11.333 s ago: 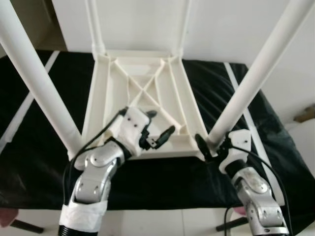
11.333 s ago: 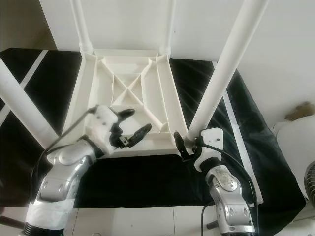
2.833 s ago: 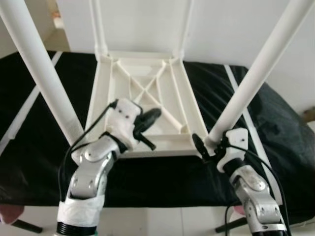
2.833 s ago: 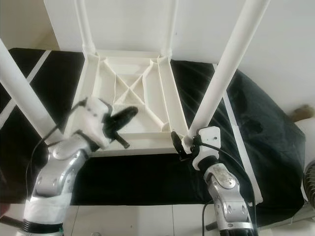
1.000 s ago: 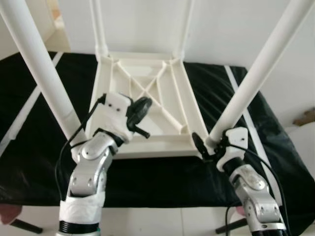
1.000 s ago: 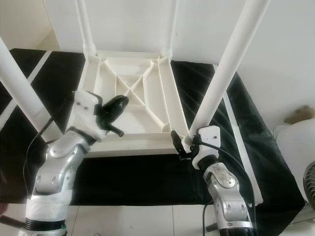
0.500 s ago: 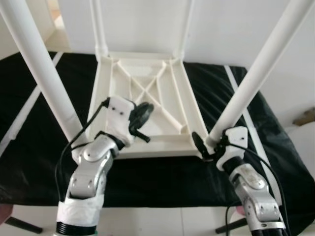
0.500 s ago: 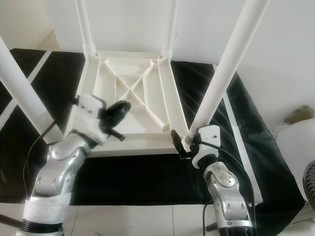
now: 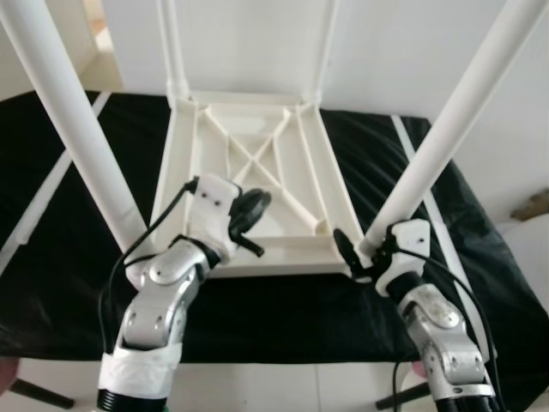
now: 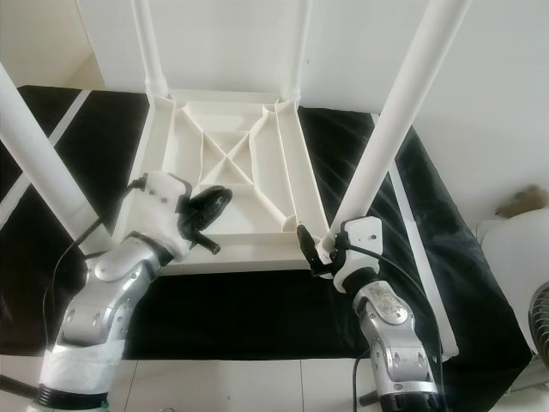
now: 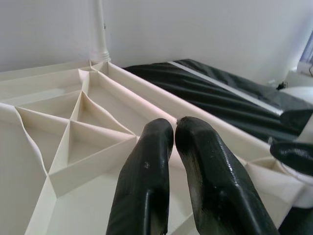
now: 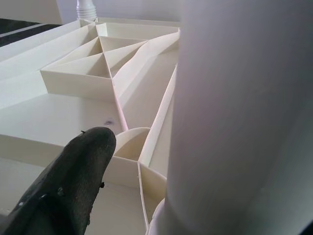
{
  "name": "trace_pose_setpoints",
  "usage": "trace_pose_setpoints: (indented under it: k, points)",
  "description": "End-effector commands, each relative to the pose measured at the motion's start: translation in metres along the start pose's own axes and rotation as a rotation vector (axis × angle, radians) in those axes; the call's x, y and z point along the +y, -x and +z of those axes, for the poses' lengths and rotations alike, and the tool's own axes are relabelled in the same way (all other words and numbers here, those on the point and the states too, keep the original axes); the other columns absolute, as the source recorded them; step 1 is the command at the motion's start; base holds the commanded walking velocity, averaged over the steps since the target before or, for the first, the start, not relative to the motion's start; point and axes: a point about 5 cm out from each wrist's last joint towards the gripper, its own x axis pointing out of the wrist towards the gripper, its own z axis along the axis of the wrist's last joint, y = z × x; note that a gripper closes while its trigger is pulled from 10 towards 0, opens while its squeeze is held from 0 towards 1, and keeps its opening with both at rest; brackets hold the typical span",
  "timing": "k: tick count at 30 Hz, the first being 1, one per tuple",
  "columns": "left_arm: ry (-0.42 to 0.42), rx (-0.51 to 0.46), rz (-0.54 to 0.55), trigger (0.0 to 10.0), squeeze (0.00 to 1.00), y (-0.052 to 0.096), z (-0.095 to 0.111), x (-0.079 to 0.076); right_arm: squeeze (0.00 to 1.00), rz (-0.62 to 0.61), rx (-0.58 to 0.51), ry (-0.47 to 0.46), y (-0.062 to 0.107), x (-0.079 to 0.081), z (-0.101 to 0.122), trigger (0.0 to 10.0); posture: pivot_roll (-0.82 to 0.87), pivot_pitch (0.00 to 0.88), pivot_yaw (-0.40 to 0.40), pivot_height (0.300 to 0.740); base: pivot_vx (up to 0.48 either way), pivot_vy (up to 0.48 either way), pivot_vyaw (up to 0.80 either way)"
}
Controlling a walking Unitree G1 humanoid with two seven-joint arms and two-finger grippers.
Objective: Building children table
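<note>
Table [image 9: 249, 146], frame centre: light, stiff, slick plastic, I judge. My right gripper [image 9: 358, 255] clamps near-right leg [image 9: 437, 146] base; left gripper [image 9: 247, 215] clenched empty.

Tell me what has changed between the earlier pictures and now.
The left gripper, open over the near rim of the upturned table at first, has shut empty, swung left toward the near-left leg and eased forward slightly. The right gripper stays at the foot of the near-right leg. The table has not moved.
</note>
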Motion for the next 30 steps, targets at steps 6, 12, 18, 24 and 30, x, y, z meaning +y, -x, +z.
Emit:
trace_pose_setpoints:
  k: [6, 12, 18, 24, 30]
  points:
    - [-0.151, 0.011, 0.019, 10.0, 1.0, -0.0004, -0.0017, 0.0003, 0.0, -0.009, 0.007, -0.01, 0.0016, 0.0014, -0.0047, 10.0, -0.05, 0.115, -0.045, 0.74, 0.0, 0.0, 0.0]
    - [-0.11, 0.011, 0.028, 10.0, 1.0, -0.003, -0.0048, 0.0021, 0.0, -0.021, 0.008, -0.007, 0.0054, -0.0006, -0.0044, 10.0, -0.08, 0.119, -0.038, 0.74, 0.0, 0.0, 0.0]
    - [-0.121, 0.014, 0.021, 10.0, 1.0, -0.0045, -0.0062, 0.0008, 0.0, -0.027, 0.009, -0.005, 0.0064, -0.0017, -0.0043, 10.0, -0.08, 0.116, -0.04, 0.74, 0.0, 0.0, 0.0]
    - [-0.131, 0.005, 0.024, 10.0, 1.0, -0.007, -0.0071, 0.002, 0.0, -0.032, 0.006, -0.005, 0.0058, -0.0021, -0.0037, 10.0, -0.09, 0.109, -0.04, 0.74, 0.0, 0.0, 0.0]
    - [-0.124, -0.015, 0.02, 10.0, 1.0, -0.0084, -0.0052, 0.0031, 0.0, -0.033, 0.001, 0.0, 0.0049, -0.0028, -0.0022, 10.0, -0.1, 0.099, -0.043, 0.74, 0.0, 0.0, 0.0]
